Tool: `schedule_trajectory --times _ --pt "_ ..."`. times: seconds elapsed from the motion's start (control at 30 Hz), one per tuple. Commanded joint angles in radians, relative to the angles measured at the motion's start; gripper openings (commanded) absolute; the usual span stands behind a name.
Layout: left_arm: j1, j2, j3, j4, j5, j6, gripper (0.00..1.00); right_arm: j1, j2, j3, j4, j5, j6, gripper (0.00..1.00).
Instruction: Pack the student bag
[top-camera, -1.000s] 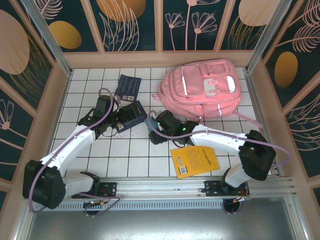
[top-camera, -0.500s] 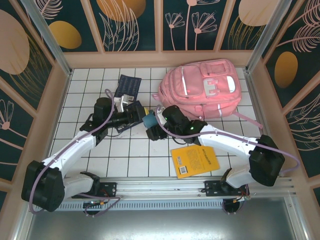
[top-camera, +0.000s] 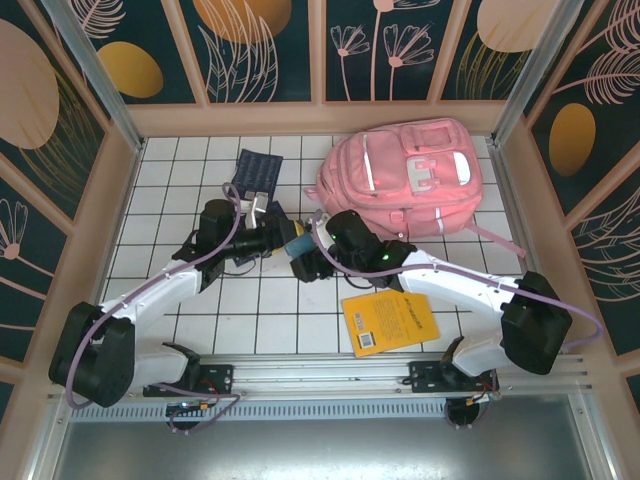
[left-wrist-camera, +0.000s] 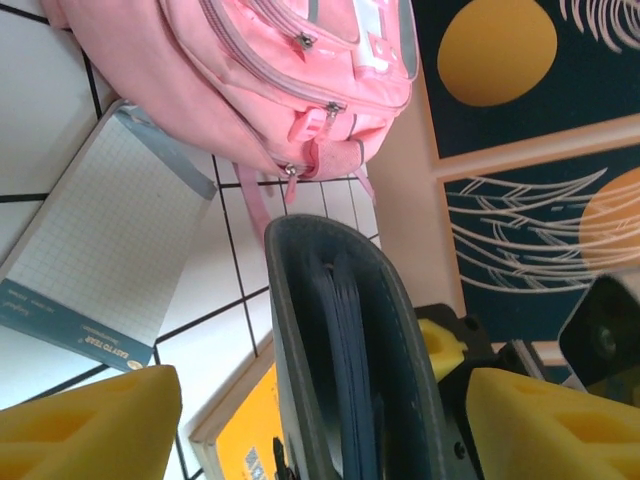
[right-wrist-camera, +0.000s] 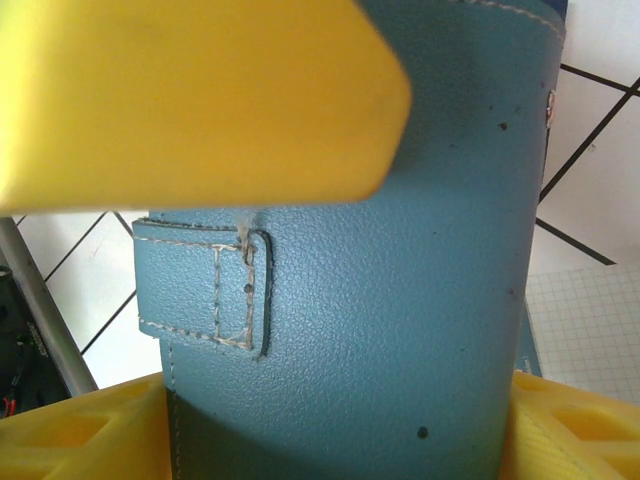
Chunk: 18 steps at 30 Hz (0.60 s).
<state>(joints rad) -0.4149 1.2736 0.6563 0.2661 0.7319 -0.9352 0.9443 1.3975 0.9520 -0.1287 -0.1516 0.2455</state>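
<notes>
White tiled table (top-camera: 200, 300) walled by dark floral panels: a handover at its centre.
The right gripper (top-camera: 303, 262) clamps the blue-grey leatherette case (top-camera: 298, 243). The left gripper (top-camera: 279, 236), reaching in from 9 o'clock, straddles the case's edge with pads clear of it. The large pink fabric student bag (top-camera: 405, 175) lies at 1 o'clock. The left pads should probably centre and close firmly before the right lets go.
</notes>
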Motion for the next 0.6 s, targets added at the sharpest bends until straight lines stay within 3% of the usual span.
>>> schedule_trajectory --times 0.0,0.1,0.23,0.33,0.57 --pt "-0.002 0.013 0.016 0.048 -0.009 0.004 0.60 0.008 -0.020 0.013 0.040 -0.004 -0.005 0.73" --pt "-0.003 0.012 0.019 0.060 -0.019 0.003 0.40 0.008 -0.027 0.012 0.036 0.004 -0.005 0.74" --pt "-0.003 0.005 0.027 0.050 -0.032 0.010 0.20 0.008 -0.031 0.023 0.001 0.055 -0.015 0.88" --pt "-0.002 -0.013 0.047 -0.008 -0.078 0.041 0.17 0.010 -0.059 0.019 -0.009 0.096 -0.024 0.99" --pt "0.002 -0.053 0.148 -0.283 -0.303 0.218 0.19 -0.055 -0.150 0.053 -0.049 0.161 -0.047 0.99"
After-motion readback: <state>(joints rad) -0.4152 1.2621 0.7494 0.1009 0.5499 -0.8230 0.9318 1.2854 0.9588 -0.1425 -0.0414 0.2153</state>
